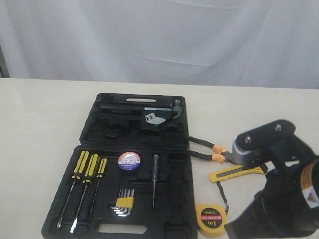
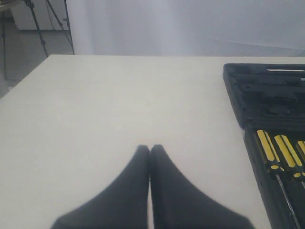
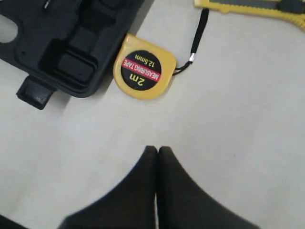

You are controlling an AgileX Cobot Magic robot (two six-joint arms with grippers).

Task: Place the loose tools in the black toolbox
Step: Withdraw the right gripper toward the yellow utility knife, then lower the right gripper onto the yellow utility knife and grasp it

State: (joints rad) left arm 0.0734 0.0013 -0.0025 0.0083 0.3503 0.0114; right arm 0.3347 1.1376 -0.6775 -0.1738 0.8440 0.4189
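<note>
The black toolbox (image 1: 184, 164) lies open on the table. A black tape roll (image 1: 128, 161) with a white-blue-red label sits in its lower half. To the right of the box lie the black-and-orange-handled pliers (image 1: 205, 148), their head hidden behind my right arm. The yellow-black utility knife (image 1: 236, 173) is just below them. The round yellow "2m" tape measure (image 1: 211, 217) rests against the box's corner (image 3: 81, 86). My right gripper (image 3: 157, 149) is shut and empty, a short way from the tape measure (image 3: 144, 72). My left gripper (image 2: 149, 147) is shut over bare table, left of the box (image 2: 236, 95).
Yellow-black screwdrivers (image 1: 87, 169) and yellow-holdered hex keys (image 1: 124, 203) sit in the box tray, with a slim tester screwdriver (image 1: 155, 179). A hammer lies in the lid. The tape measure's black strap (image 3: 198, 38) runs toward the knife (image 3: 248, 5). A white curtain backs the table.
</note>
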